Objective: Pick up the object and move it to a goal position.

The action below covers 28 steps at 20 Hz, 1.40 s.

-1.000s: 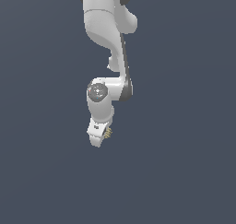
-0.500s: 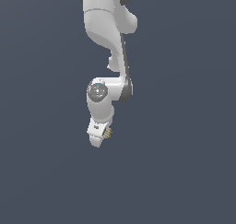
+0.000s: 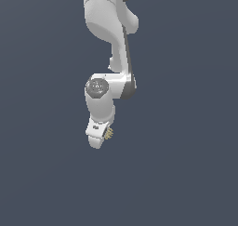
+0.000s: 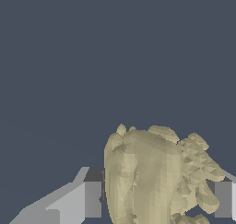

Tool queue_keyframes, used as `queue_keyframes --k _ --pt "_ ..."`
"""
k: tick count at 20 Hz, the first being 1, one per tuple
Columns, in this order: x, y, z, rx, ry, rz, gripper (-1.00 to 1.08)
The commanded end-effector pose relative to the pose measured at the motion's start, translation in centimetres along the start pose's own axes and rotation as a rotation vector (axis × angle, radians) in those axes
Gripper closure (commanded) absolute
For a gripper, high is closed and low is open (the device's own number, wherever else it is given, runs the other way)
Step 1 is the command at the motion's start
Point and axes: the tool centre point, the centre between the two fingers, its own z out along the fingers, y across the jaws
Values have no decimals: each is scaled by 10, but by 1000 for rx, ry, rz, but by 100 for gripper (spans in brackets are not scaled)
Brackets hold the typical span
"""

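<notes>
The arm appears to have moved a little over the last second: arm and load have shifted slightly in the exterior view. At the arm's [image 3: 109, 29] lower end, the jaws [image 3: 103, 137] are closed onto the object [image 4: 152, 177], a pale tan ribbed clump wedged between the two pads, with only its ridges peeking out beside the jaws. Held this snugly, it probably suits carrying toward the goal, which is not visible.

— What carries things here?
— A flat slate-blue surface [image 3: 190, 174], one even tone near to far, left to right.
— Floor or table?
— Cannot tell; the wrist view shows the same tone.
</notes>
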Motion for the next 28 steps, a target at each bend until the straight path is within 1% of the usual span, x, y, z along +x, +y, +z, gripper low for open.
queue_keyframes --k 1,17,22,28 --pt "3 6 -17 -1 1 0 108" --pt "30 58 -149 0 1 0 108" --pt "36 71 -178 0 1 0 108" --pt "41 82 -200 0 0 0 108"
